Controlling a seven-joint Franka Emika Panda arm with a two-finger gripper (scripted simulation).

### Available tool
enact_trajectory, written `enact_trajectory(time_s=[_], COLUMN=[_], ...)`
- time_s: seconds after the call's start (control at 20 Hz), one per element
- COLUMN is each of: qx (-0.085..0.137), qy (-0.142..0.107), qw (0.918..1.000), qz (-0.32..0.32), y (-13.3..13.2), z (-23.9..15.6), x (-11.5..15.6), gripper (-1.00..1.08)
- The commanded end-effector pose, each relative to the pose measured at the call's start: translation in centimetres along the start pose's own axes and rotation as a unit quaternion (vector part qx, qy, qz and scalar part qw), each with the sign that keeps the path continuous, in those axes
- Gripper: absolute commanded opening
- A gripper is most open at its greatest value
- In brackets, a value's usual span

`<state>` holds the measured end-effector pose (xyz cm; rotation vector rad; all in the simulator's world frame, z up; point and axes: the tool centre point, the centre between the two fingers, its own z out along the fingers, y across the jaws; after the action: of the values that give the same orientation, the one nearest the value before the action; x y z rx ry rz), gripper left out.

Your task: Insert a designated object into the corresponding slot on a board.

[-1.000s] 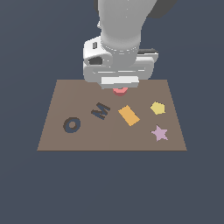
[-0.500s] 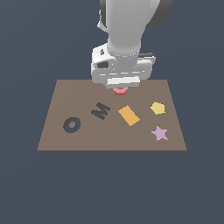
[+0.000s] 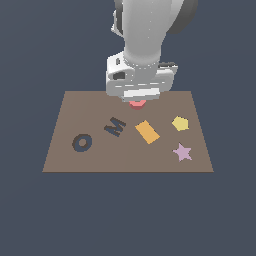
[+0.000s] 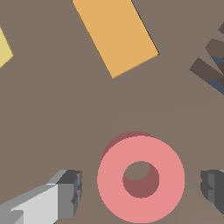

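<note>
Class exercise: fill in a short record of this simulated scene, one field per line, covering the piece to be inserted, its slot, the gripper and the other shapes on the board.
piece: salmon-red ring, lying on the board
gripper: open, fingers either side of the ring, not touching it
target slot: dark O recess, empty, toward the exterior view's left
neighbouring recess: dark M
other shapes: orange rectangle, yellow pentagon, pink star

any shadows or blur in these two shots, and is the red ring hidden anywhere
Exterior view: flat, even light, no glare, edges sharp; the gripper and arm hide most of the salmon ring. Wrist view: the ring shows whole with its own darker red wall showing along one side; the orange rectangle is crisp, and one finger stands clear of the ring.
</note>
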<state>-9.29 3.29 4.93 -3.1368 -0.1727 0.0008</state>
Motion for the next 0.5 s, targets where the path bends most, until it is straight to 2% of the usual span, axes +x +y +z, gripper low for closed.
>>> enact_trajectory(time_s=[0.0,0.4,0.45], qx=[0.000,0.000,0.000], qy=[0.000,0.000,0.000], qw=[1.0000,1.0000,1.0000], qz=[0.000,0.000,0.000], y=[0.0,0.0,0.0], z=[0.4,1.9,1.9], x=[0.0,0.0,0.0], gripper=[1.00,1.00,-1.00])
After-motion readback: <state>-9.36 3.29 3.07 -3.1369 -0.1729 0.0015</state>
